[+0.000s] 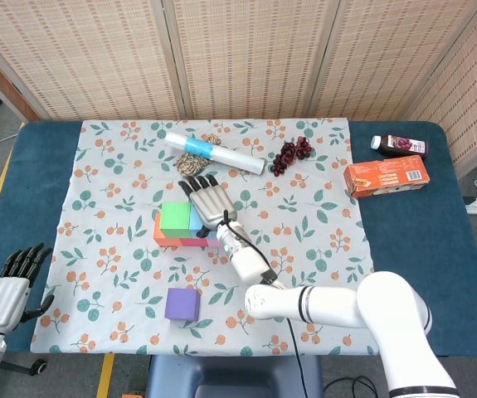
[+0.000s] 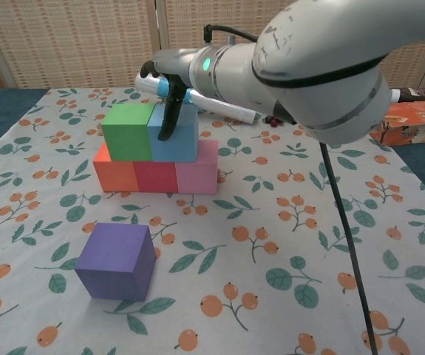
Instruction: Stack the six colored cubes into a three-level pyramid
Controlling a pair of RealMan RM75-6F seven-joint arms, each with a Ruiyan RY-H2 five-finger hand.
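Note:
Orange, red and pink cubes form a row on the cloth. A green cube and a blue cube sit side by side on top of them. My right hand lies over the blue cube with its fingers spread flat past the top. Its thumb hangs down the cube's front face and touches it. A purple cube stands alone nearer the front edge. My left hand hangs off the table's front left corner, fingers apart and empty.
Behind the stack lie a clear roll with a blue band, a woven bundle and dark grapes. An orange box and a juice bottle sit at the far right. My right forearm crosses the cloth in front of the stack.

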